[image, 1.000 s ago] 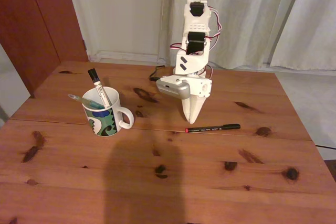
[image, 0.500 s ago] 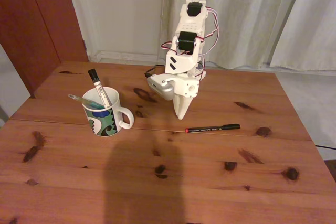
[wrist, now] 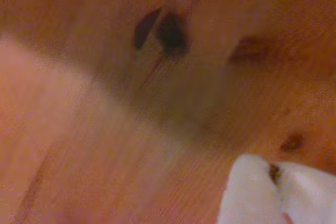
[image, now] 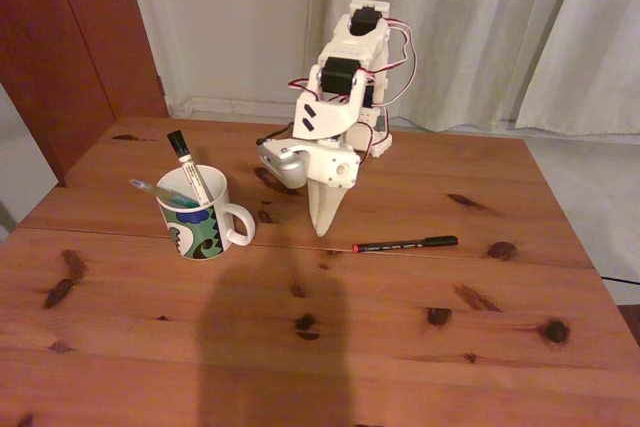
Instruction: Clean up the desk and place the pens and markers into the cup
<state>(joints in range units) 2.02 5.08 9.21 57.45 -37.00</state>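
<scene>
Your knotty reddish-brown pine desk (image: 150,347); white patterned ceramic cup (image: 200,219) at left in the fixed view.
Your white gripper (image: 322,227) points down, fingers pressed together, empty; the thin black red-ended pen (image: 405,244) lies just right of its tip; white black-capped marker (image: 187,165) and teal pen (image: 160,191) stand in the cup.

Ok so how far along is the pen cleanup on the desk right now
About two thirds done. The white marker and the teal pen already stand in the cup. The gripper carries nothing; its fingers look closed, tip low over the desk, left of the black pen in the fixed view. That pen lies flat, waiting to be picked up and dropped in.
</scene>
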